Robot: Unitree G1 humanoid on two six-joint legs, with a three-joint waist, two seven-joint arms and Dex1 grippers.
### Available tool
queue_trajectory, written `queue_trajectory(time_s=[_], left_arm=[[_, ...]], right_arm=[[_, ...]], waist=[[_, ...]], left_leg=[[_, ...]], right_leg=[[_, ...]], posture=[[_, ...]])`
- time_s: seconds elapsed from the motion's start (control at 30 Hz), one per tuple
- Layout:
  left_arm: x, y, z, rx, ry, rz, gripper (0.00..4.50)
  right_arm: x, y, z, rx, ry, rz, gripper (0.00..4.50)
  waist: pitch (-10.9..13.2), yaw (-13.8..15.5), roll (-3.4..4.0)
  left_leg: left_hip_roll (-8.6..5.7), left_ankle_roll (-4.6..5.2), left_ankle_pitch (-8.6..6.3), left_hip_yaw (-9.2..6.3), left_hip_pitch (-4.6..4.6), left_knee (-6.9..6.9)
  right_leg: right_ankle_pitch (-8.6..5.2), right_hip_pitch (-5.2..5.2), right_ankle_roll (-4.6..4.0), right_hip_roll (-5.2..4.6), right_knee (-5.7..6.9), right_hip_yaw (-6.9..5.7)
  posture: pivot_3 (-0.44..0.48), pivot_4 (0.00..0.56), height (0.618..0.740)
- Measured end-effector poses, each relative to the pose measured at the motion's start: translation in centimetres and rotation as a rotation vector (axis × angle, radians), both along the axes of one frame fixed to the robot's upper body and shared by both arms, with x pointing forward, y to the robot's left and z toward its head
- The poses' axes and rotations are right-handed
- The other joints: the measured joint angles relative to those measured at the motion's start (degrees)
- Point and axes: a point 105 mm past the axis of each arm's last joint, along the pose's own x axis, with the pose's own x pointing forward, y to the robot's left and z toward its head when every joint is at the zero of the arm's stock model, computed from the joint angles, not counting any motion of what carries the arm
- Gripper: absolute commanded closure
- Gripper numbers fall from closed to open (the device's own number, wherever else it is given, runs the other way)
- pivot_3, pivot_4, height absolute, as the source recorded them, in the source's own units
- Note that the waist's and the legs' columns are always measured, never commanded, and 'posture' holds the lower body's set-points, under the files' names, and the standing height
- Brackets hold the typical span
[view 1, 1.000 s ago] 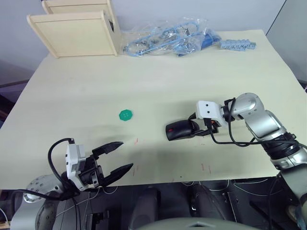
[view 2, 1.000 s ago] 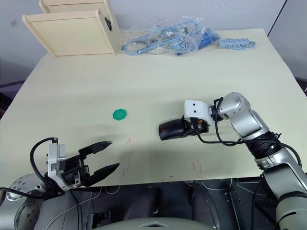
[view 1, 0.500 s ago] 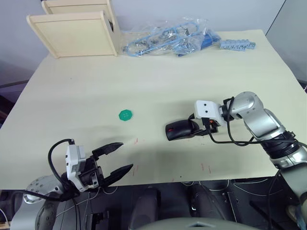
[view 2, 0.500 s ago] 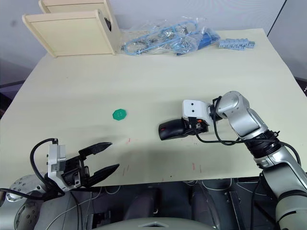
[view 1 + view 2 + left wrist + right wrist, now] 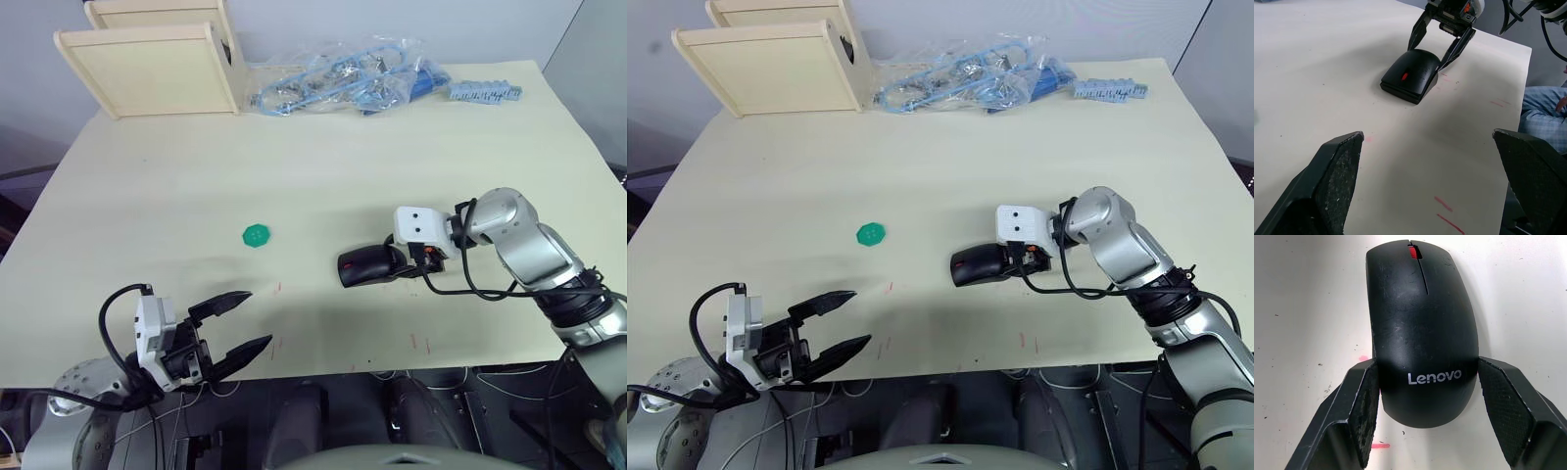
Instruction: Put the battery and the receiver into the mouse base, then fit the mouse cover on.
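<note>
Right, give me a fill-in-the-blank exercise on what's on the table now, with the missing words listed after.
1. The brand name printed on the mouse is ____.
2. The small toothed disc on the table is ____ in colour.
3. The right hand has one finger on each ____ of the mouse.
4. The left hand, at the table's near edge, holds ____.

Missing words: Lenovo; green; side; nothing

Your right tool [image 5: 395,262] has eased a touch toward the robot's left since a second ago, its wrist block shifting with it. The mouse cover [image 5: 364,265] between its fingers has not followed.
</note>
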Motion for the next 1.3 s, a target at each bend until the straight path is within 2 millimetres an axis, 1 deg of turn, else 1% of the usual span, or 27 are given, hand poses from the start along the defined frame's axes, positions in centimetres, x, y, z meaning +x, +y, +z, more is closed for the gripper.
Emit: queue_trajectory(time_s=[0.2, 0.93, 1.3], left_arm=[[-0.01, -0.34, 0.22, 0.002, -0.01, -0.009, 0.0], [0.08, -0.33, 0.24, 0.002, -0.011, -0.003, 0.0], [0.05, -0.32, 0.2, 0.002, -0.009, -0.002, 0.0]], right_arm=[[-0.03, 0.03, 0.0, 0.0, -0.002, 0.004, 1.38], [-0.08, -0.02, -0.12, 0.005, 0.037, 0.01, 1.38], [-0.17, 0.32, 0.22, -0.013, 0.037, 0.012, 1.38]], waist=[[0.0, -0.02, 0.0], [0.0, 0.01, 0.0], [0.0, 0.03, 0.0]], left_leg=[[0.0, 0.0, 0.0, 0.0, 0.0, 0.0], [0.0, 0.0, 0.0, 0.0, -0.01, 0.0], [0.0, 0.0, 0.0, -0.01, -0.01, 0.0]], right_leg=[[0.0, 0.0, 0.0, 0.0, 0.0, 0.0], [0.0, 0.0, 0.0, -0.01, -0.01, 0.0], [0.0, 0.0, 0.0, -0.01, -0.01, -0.01]], posture=[[0.0, 0.15, 0.74], [0.0, 0.15, 0.74], [0.0, 0.15, 0.74]])
